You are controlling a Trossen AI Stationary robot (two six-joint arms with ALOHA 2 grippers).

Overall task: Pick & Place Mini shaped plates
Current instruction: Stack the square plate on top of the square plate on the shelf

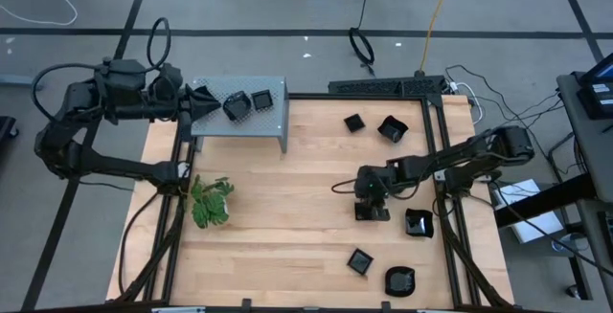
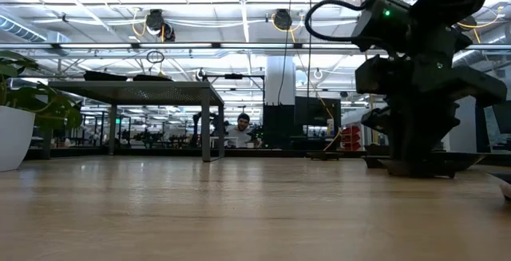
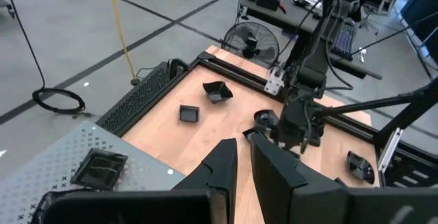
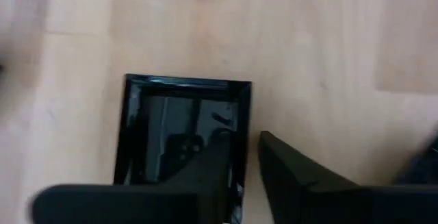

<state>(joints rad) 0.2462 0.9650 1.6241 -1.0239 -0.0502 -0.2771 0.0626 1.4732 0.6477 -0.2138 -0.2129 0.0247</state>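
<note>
Right gripper (image 4: 243, 176): down at the bench top (image 1: 287, 208) toward its right edge, about midway along. Fingers narrow, one inside and one outside the right rim of a square black plate (image 4: 181, 138); the rim sits between them. The plate lies flat on the wood.

Other plates, outward from there:
- one dish (image 1: 419, 223) just beside the gripper, against the right edge of the bench;
- a small square one (image 1: 359, 261) and a rounder one (image 1: 400, 280) near the front right corner;
- a small square one (image 1: 353, 122) and a larger angular one (image 1: 392, 128) near the far right corner;
- two plates (image 1: 248, 103) side by side on the grey perforated shelf (image 1: 215, 122) at the far left corner.

Green plant (image 1: 211, 202): on the left edge of the bench, in front of the shelf.

Left gripper (image 1: 203, 102): waits level with the shelf's left end, pointing across it, fingers nearly together with nothing between them.

Background: a person sits far off in the room beyond the bench.
</note>
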